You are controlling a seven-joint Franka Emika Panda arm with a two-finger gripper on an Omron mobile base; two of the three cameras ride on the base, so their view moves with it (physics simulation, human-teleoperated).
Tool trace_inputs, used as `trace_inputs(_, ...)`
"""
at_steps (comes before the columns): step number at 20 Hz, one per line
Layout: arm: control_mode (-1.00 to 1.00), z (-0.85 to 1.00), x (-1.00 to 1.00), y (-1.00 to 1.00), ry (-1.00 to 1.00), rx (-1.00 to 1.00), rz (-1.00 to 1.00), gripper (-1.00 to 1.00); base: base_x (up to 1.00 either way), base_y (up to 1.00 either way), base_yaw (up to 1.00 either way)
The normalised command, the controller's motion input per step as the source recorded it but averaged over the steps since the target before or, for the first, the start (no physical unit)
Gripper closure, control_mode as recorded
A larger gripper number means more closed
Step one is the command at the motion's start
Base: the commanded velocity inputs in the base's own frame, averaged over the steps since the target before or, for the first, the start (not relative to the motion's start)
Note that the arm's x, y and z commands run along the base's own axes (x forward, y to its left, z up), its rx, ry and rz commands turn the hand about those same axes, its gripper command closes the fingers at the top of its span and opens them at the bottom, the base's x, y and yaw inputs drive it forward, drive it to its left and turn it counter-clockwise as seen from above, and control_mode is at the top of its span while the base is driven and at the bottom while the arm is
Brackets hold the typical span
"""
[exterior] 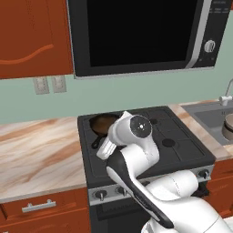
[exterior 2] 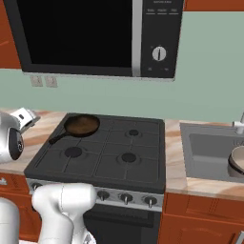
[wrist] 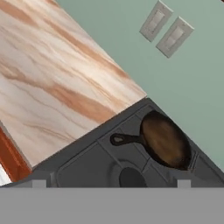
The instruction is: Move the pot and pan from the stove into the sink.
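The pan [exterior 2: 82,125], a shallow dark skillet, sits on the back left burner of the stove [exterior 2: 114,157]. Its long handle [exterior 2: 57,138] points toward the front left. In the hand view the pan [wrist: 165,141] lies ahead and right of centre, well apart from my gripper [wrist: 111,184]. The gripper is open, with nothing between its widely spread tips, and hovers over the stove's front left corner. In the left base view my arm hides part of the pan [exterior: 101,122]. The pot [exterior 2: 237,162] rests inside the sink [exterior 2: 205,147] at the right edge, also cut off in the left base view [exterior: 227,127].
A marbled counter [exterior: 41,154] runs left of the stove, with two wall outlets [wrist: 166,28] above it. A black microwave [exterior 2: 90,35] hangs over the cooktop. The faucet [exterior: 226,98] stands behind the sink. Knobs [exterior 2: 126,198] line the stove's front strip.
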Motion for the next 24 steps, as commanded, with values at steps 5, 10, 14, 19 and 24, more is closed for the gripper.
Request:
trace_inputs(5, -1.0, -0.07, 0.08, 0.06, 0.02, 0.0, -0.35, -1.0, 0.0, 0.0, 0.0)
trace_inputs(10, -1.0, -0.04, 0.0, -0.04, 0.05, 0.06, -0.35, -1.0, 0.0, 0.0, 0.0)
trace_inputs(14, -1.0, 0.0, 0.02, -0.17, 0.06, 0.1, -0.37, -1.0, 0.0, 0.0, 0.0)
trace_inputs(19, -1.0, 0.0, 0.12, -0.16, 0.09, 0.1, -0.36, -1.0, 0.0, 0.0, 0.0)
trace_inputs(24, -1.0, 0.0, 0.21, -0.15, 0.06, 0.05, -0.25, -1.0, 0.0, 0.0, 0.0)
